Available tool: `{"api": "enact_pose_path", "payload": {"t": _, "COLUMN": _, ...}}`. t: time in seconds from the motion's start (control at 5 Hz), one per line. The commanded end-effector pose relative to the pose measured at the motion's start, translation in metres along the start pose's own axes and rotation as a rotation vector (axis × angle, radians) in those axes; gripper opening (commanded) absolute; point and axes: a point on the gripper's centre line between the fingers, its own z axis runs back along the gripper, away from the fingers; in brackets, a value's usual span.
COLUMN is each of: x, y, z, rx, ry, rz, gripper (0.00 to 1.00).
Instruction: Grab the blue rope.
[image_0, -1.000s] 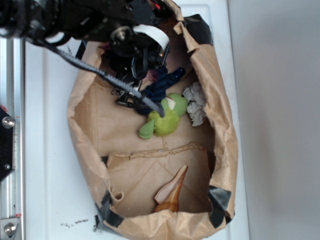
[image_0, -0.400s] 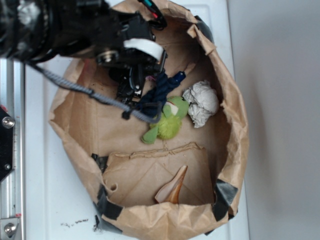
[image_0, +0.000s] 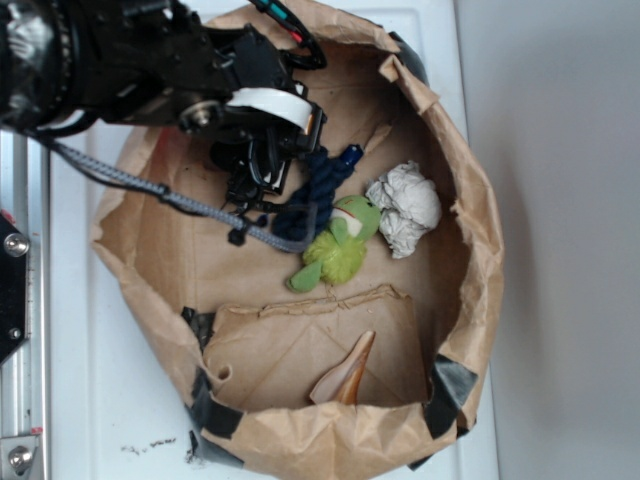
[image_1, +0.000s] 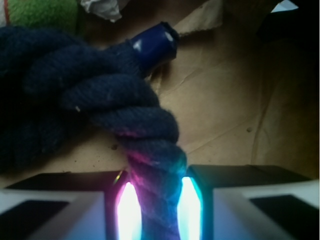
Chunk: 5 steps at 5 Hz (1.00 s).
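The blue rope (image_0: 318, 178) is a thick twisted navy rope with a glossy blue capped end (image_1: 154, 44). It lies inside the brown paper bag (image_0: 455, 180), beside the green plush toy (image_0: 338, 250). My gripper (image_0: 268, 182) is shut on the blue rope. In the wrist view the rope (image_1: 100, 100) runs down between the two glowing pads (image_1: 129, 206), pinched at my gripper (image_1: 156, 207). The rest of the rope curls to the upper left. The rope's other end is hidden.
A crumpled white paper ball (image_0: 405, 207) lies right of the plush toy. A tan pointed object (image_0: 345, 372) lies at the bag's near end. The grey braided robot cable (image_0: 160, 192) hangs across the bag's left side. The bag stands on a white surface (image_0: 100, 380).
The arm has shifted left and up with the rope in the jaws. The bag has spread wider and the plush toy and paper ball have shifted slightly right.
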Motion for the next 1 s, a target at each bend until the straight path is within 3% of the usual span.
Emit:
{"api": "enact_pose_path", "payload": {"t": 0.0, "x": 0.021, "y": 0.018, "z": 0.057, "rx": -0.093, "ry": -0.046, "rz": 0.075, "gripper": 0.00}}
{"api": "enact_pose_path", "payload": {"t": 0.2, "x": 0.032, "y": 0.025, "z": 0.091, "rx": -0.105, "ry": -0.061, "rz": 0.109, "gripper": 0.00}}
{"api": "enact_pose_path", "payload": {"t": 0.4, "x": 0.040, "y": 0.026, "z": 0.112, "rx": -0.142, "ry": -0.040, "rz": 0.115, "gripper": 0.00}}
{"api": "enact_pose_path", "payload": {"t": 0.6, "x": 0.049, "y": 0.024, "z": 0.126, "rx": -0.174, "ry": -0.036, "rz": 0.126, "gripper": 0.00}}
{"api": "enact_pose_path", "payload": {"t": 0.8, "x": 0.053, "y": 0.018, "z": 0.130, "rx": -0.170, "ry": -0.042, "rz": 0.127, "gripper": 0.00}}
